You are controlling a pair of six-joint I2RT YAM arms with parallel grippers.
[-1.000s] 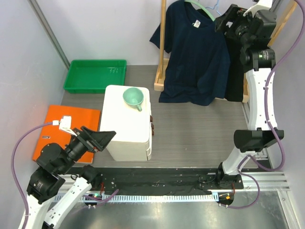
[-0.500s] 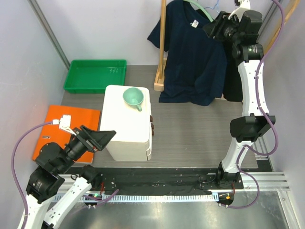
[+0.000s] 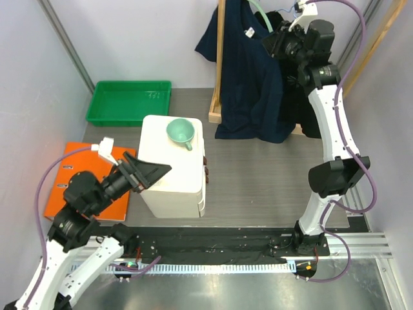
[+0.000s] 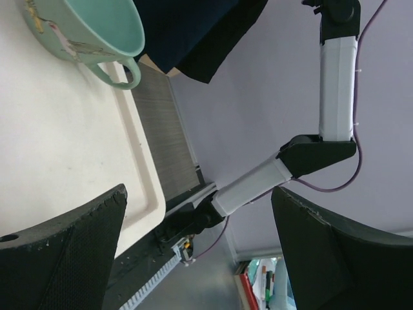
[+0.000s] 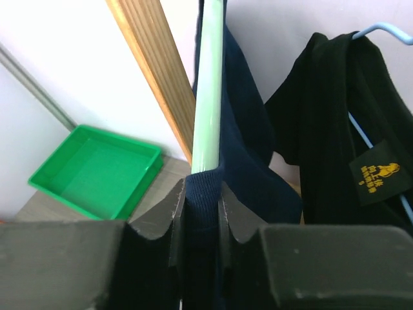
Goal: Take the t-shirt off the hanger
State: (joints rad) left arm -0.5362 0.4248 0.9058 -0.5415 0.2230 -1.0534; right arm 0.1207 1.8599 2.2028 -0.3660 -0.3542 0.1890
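A navy t-shirt (image 3: 248, 84) hangs on a pale green hanger (image 3: 261, 16) from the wooden rack at the back. My right gripper (image 3: 274, 42) is up at the shirt's shoulder. In the right wrist view it (image 5: 203, 194) is shut on a ribbed fold of the t-shirt (image 5: 248, 148), right where the cloth covers the green hanger (image 5: 210, 97) arm. My left gripper (image 3: 151, 175) stands open and holds nothing, high by the white box's top; through its (image 4: 199, 194) wide jaws I see the right arm across the table.
A black garment (image 5: 335, 148) hangs on a blue hanger (image 5: 387, 29) just right of the shirt. The wooden rack post (image 3: 220, 58) stands left of it. A teal cup (image 3: 181, 132) sits on a white box (image 3: 173, 165). A green tray (image 3: 129, 102) and orange binder (image 3: 68, 174) lie left.
The right gripper has closed on the shirt's shoulder and swung left, taking shirt and hanger with it. The left arm has risen and turned a little toward the white box.
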